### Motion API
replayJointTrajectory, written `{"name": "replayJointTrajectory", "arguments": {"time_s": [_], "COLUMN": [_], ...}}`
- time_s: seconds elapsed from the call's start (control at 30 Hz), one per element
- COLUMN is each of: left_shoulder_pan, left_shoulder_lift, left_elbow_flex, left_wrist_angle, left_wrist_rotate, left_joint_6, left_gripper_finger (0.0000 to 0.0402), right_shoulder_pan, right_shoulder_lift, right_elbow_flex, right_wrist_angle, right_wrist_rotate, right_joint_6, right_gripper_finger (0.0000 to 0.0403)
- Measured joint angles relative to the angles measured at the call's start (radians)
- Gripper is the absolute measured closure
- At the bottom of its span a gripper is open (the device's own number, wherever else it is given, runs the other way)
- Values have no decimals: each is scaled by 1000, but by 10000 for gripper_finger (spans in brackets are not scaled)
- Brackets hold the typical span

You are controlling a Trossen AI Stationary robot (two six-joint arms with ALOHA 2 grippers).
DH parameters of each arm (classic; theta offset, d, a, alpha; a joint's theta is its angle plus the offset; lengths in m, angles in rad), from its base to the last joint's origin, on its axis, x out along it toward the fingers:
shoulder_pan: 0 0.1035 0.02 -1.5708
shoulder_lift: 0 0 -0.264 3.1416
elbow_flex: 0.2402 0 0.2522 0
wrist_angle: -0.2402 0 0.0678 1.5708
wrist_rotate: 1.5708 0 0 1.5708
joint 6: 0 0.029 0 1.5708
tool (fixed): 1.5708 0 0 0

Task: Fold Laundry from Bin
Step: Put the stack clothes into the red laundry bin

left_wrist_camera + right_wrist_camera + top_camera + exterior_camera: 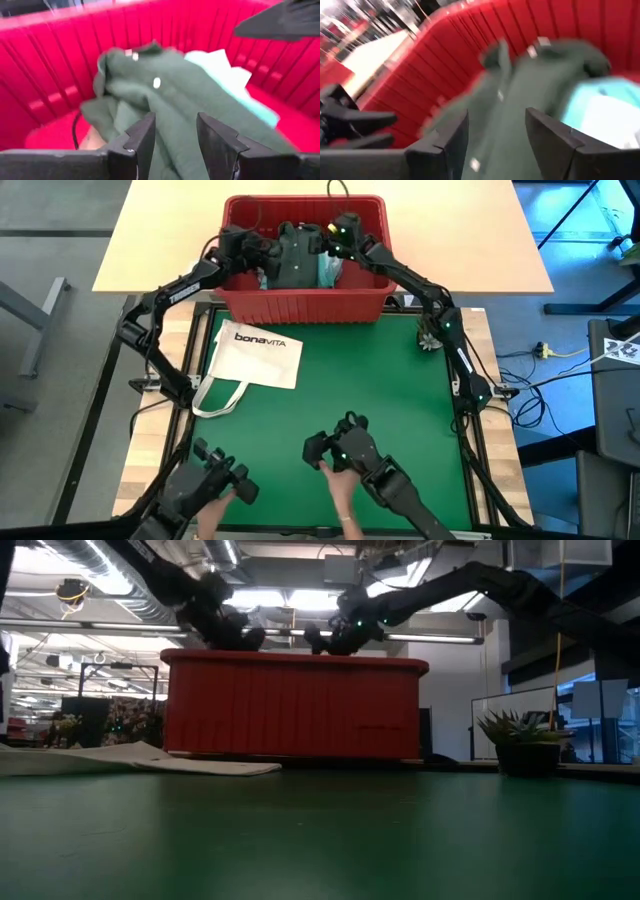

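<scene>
Both hands hover over the red bin [300, 305] at the table's twelve o'clock edge: left hand [174, 137] and right hand [496, 135] spread, gripping nothing, above the dark green garment [185, 100] (turquoise cloth [605, 112] beside it).

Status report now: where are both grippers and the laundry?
Left gripper and right gripper over the red bin, jaws open, empty. Dark green garment lies inside on top. White tote bag on mat.

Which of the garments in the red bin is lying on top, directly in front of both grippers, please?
The dark green garment: it lies over the pile in the bin, ahead of the open left gripper and right gripper. The light turquoise one only peeks out beside it.
</scene>
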State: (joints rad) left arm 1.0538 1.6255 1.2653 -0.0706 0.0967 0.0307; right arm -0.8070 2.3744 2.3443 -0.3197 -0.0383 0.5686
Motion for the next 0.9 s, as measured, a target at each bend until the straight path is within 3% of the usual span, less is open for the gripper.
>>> {"name": "replayJointTrajectory", "arguments": {"time_s": [0.2, 0.47, 0.9], "left_shoulder_pan": [-19, -99, -203], "left_shoulder_lift": [-116, -236, -252], "left_elbow_flex": [2, 3, 3], "left_wrist_angle": [-36, -130, -159], "left_wrist_rotate": [5, 29, 18], "left_joint_6": [-2, -1, -1], "left_gripper_finger": [263, 262, 262], "right_shoulder_pan": [10, 31, 24], "right_shoulder_lift": [-1, 29, 56], "right_elbow_flex": [8, 8, 8], "right_wrist_angle": [42, 78, -18], "right_wrist_rotate": [-32, -67, 5], "right_joint_6": [-2, -80, -216], "right_gripper_finger": [253, 392, 396]}}
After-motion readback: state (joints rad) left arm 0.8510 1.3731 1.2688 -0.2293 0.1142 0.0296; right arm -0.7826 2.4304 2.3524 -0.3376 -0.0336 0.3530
